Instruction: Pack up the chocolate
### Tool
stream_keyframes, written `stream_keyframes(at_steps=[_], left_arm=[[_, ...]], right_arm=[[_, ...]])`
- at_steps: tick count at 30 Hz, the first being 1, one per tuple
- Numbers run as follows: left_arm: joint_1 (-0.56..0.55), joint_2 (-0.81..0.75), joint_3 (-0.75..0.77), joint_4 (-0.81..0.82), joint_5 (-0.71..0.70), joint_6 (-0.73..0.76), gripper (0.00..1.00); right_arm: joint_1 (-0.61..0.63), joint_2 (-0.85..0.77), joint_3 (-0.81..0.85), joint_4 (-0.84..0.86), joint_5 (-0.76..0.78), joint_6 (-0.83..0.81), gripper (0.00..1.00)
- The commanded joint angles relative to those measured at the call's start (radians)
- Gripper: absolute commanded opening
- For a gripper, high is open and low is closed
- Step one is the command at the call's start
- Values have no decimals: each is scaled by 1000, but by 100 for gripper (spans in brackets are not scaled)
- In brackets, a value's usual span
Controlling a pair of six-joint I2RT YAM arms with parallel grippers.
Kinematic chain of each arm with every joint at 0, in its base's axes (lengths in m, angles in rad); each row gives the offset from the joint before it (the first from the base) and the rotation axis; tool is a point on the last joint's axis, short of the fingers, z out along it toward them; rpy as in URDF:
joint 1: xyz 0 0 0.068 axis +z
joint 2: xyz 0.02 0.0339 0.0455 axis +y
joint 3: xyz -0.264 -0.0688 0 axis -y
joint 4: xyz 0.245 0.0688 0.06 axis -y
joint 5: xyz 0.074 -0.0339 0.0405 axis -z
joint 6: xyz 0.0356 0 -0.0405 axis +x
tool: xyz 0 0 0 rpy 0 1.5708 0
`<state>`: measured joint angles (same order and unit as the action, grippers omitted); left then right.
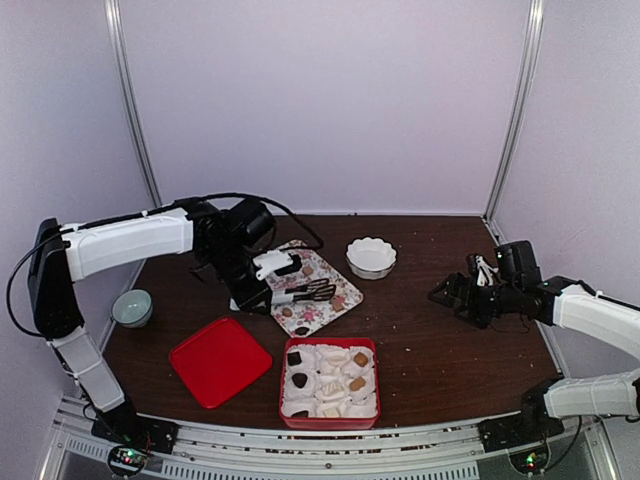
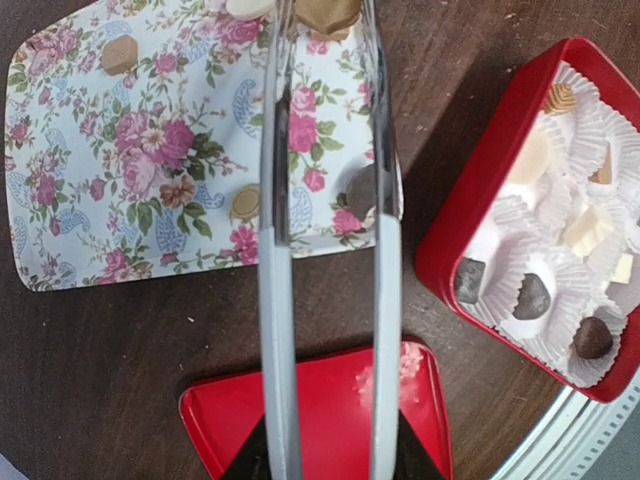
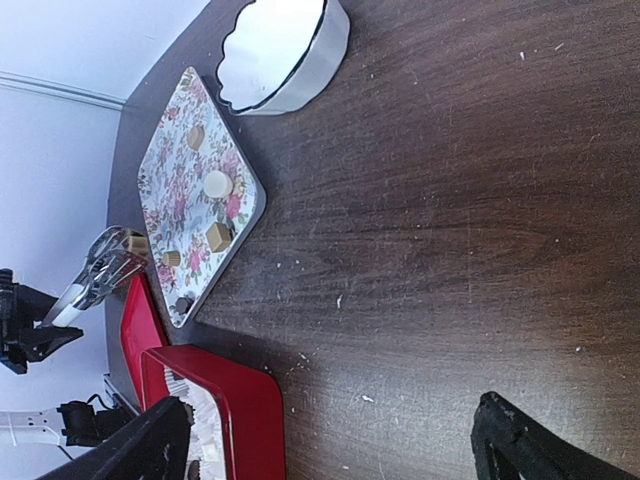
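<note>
My left gripper [image 1: 258, 278] [image 2: 330, 455] is shut on a pair of metal tongs [image 2: 278, 300] [image 1: 310, 292]. The tong tips reach over the flowered tray [image 2: 60, 200] [image 1: 345, 300] and pinch a tan chocolate [image 2: 325, 12] [image 3: 133, 243]. Loose chocolate pieces lie on the tray: tan [image 2: 119, 55], gold round [image 2: 246, 203], dark [image 2: 360, 190]. The red box [image 1: 283, 385] [image 2: 470, 190] of white paper cups holds several pieces, among them dark ones [image 2: 532, 297] [image 2: 593, 338]. My right gripper [image 1: 455, 293] [image 3: 330, 440] hangs open over bare table at the right, holding nothing.
The red lid [image 1: 220, 360] [image 2: 330, 400] lies left of the box. A white scalloped bowl [image 1: 371, 257] [image 3: 285, 45] stands to the right of the tray. A small teal bowl [image 1: 132, 307] sits at the table's left edge.
</note>
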<state>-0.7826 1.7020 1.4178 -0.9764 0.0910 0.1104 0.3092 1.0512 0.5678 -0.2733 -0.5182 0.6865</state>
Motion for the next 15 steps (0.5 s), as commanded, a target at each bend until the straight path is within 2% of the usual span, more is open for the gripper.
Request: stream_keyframes(at_steps=[1, 9, 15], left_arm=[[-29, -106, -43, 39, 67, 3, 11], [-197, -247, -154, 44, 88, 14, 11], [-344, -267, -241, 43, 73, 39, 11]], right_arm=[[1, -23, 23, 1, 10, -5, 100], [2, -39, 8, -6, 1, -8, 100], [2, -59, -7, -16, -7, -10, 100]])
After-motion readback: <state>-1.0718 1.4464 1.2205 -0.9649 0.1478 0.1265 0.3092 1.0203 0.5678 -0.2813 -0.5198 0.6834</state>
